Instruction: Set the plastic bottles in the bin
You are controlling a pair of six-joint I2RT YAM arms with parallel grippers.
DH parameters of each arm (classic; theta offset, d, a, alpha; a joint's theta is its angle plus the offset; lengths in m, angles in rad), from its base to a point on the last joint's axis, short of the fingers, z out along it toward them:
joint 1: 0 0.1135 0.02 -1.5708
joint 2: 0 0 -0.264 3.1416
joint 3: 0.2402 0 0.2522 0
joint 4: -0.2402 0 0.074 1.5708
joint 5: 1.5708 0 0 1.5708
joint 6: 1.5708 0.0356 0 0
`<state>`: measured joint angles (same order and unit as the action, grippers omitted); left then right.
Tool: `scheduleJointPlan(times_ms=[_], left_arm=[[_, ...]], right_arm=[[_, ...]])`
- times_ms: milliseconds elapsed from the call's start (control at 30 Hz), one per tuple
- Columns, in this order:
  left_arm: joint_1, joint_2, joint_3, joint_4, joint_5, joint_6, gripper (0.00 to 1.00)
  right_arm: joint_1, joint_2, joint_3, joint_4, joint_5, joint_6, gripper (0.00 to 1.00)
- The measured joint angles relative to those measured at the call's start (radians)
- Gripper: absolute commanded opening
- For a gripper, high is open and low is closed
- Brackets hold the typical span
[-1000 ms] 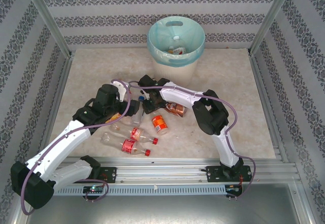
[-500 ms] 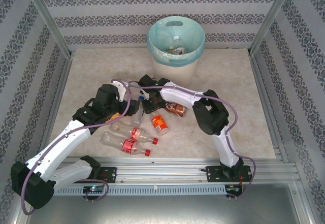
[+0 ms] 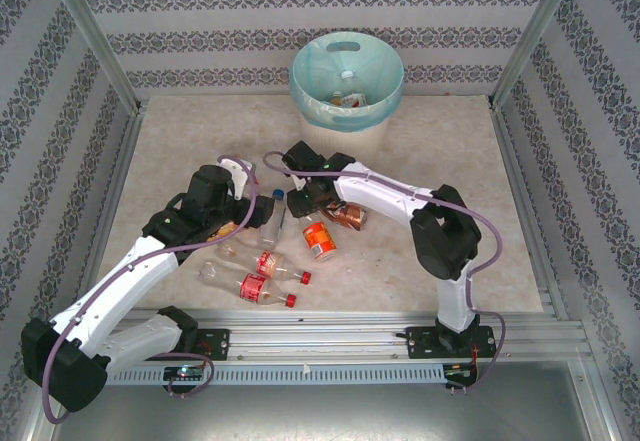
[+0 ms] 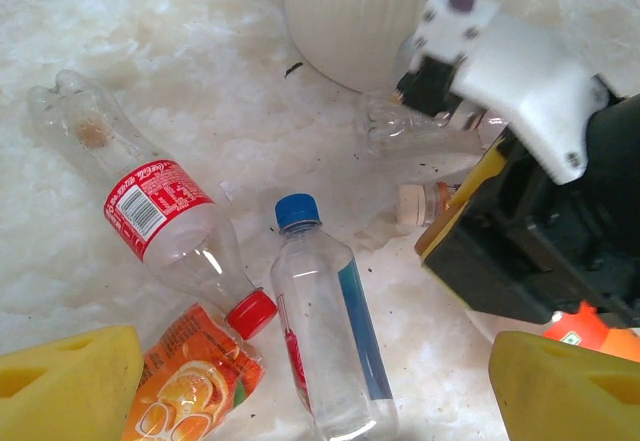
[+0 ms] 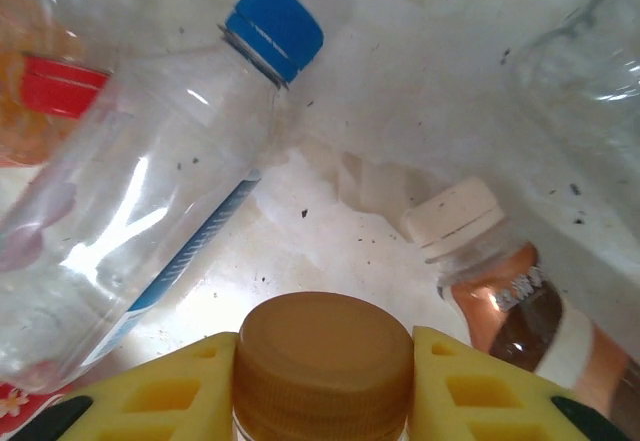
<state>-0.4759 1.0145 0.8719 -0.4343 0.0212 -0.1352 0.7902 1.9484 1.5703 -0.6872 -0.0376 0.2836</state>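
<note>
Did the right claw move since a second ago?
Yes. The right claw, holding a bottle, moved up slightly.

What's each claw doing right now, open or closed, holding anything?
Left claw: open, holding nothing.
Right claw: closed on a tan-capped bottle.

Tan-capped plastic bottle (image 5: 322, 361) between yellow foam fingers (image 5: 175, 386), body cut off by the lower edge; clear blue-capped plastic bottle (image 5: 150, 201), base lost past the left edge; white-capped brown-labelled bottle (image 5: 500, 291) running off the right; blurred clear plastic bottle, cropped at the top right.
</note>
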Motion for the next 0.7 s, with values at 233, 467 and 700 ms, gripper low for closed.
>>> scheduleJointPlan(times_ms=[233,467,700], left_arm=[[0.0,0.002,0.056,0.001,0.001,0.015,0.9],[0.0,0.038,0.155,0.026,0.021,0.03,0.9],[0.0,0.138,0.314,0.055,0.077,0.051,0.89]], right_arm=[[0.003,-0.128,-0.029,0.027,0.031,0.002,0.24],[0.013,-0.315,-0.027,0.063,0.078,-0.02,0.23],[0.01,-0.44,0.056,0.124,0.177,-0.089,0.21]])
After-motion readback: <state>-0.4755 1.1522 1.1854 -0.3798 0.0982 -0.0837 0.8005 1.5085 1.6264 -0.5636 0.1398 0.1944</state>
